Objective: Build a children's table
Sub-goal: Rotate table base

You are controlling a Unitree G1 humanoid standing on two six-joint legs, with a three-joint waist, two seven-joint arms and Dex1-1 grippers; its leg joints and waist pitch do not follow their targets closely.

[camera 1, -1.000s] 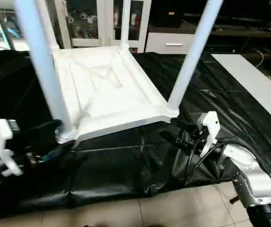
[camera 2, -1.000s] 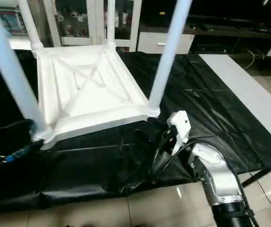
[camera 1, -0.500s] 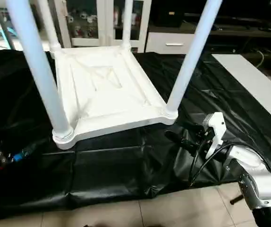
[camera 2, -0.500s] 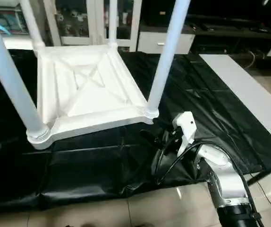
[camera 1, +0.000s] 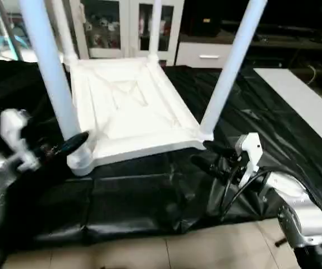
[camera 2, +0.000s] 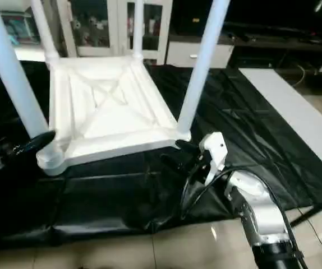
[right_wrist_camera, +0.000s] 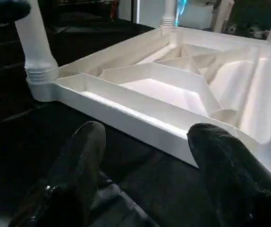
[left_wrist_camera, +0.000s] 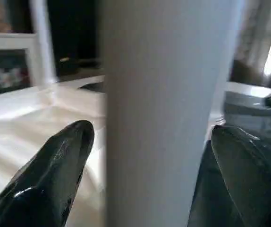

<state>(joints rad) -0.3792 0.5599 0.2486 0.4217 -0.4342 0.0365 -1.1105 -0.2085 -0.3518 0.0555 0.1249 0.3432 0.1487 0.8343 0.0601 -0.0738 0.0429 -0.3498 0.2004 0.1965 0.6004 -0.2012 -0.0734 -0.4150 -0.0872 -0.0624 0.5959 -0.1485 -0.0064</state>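
Left gripper (camera 1: 74,147) arrived, jaws apart astride near leg (camera 1: 51,78) | table (camera 1: 130,109) upside-down, white, X-ribbed

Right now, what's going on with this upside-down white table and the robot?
The children's table lies upside down on the black-draped work table, with legs standing up from its corner sockets. The left gripper is open, its fingers on either side of the near-left leg just above the socket, not clamped on it. The right gripper waits open beside the near-right corner, holding nothing.
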